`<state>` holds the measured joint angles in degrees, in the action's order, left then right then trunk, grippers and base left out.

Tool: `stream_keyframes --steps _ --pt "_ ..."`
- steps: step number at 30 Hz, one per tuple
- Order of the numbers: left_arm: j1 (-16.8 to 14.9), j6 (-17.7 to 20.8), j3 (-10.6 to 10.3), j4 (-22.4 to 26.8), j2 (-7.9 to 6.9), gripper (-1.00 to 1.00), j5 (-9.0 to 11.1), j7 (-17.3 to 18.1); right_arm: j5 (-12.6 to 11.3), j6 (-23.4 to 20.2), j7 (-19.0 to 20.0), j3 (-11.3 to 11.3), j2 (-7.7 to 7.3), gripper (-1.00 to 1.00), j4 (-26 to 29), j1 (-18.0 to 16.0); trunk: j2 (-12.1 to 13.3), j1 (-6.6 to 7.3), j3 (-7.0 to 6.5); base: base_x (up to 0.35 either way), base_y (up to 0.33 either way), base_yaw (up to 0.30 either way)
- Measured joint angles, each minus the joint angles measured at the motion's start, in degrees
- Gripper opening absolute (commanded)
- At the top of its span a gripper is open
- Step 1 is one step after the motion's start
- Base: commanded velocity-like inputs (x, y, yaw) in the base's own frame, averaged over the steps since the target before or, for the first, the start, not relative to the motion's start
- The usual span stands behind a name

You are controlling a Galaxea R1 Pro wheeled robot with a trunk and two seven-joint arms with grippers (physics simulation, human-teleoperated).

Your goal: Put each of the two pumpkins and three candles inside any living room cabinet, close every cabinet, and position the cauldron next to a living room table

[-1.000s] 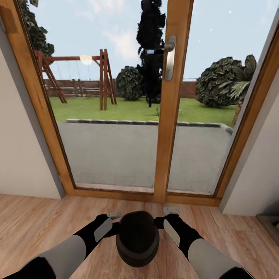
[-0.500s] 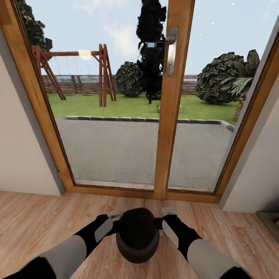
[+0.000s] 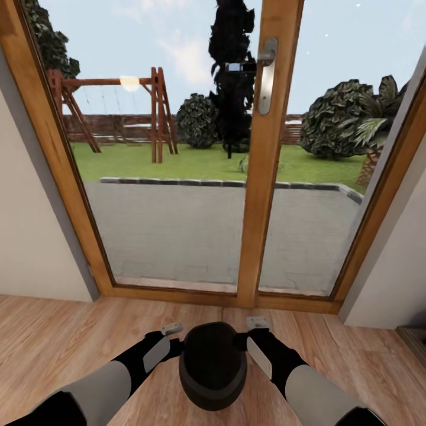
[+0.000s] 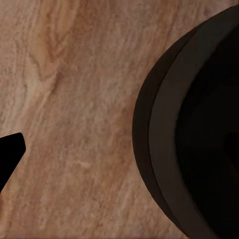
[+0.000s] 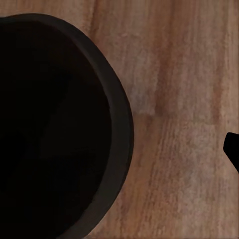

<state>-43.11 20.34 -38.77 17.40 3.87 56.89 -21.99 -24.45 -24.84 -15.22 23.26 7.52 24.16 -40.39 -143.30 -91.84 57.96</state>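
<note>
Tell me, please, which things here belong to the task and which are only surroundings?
Belong to the task:
- cauldron, between the two arms
- left claw and right claw, one at each side of it

Only surroundings:
- glass door with its handle
- wooden floor
- swing set and bushes outside

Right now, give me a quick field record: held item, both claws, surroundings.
held item: cauldron, black, between the two arms, above the wood floor
left claw: at the cauldron's left side; open or shut cannot be told
right claw: at the cauldron's right side; open or shut cannot be told
ahead: glazed wooden door with a metal handle, shut
outside: paved patio, lawn, swing set, shrubs
cabinet, table, pumpkins, candles: none to report
</note>
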Motion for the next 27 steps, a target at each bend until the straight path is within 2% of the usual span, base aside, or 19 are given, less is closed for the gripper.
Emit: stream_keyframes --steps 19,23,27 --pt "0.0 0.0 -0.1 0.2 0.28 1.00 -0.1 0.1 0.0 -0.1 -0.2 -0.1 -0.27 1.00 -0.2 0.0 0.0 0.00 0.00 0.047 -0.009 0.000" --pt "0.0 0.0 -0.2 0.2 0.65 1.00 0.0 0.1 0.1 -0.1 -0.2 -0.1 -0.27 1.00 -0.2 0.0 0.0 0.00 0.00 0.000 0.000 0.000" --pt "0.0 0.0 -0.2 0.2 1.65 1.00 0.0 0.1 0.1 -0.3 -0.3 -0.1 -0.34 1.00 -0.2 0.0 0.0 0.00 0.00 0.000 0.000 0.000"
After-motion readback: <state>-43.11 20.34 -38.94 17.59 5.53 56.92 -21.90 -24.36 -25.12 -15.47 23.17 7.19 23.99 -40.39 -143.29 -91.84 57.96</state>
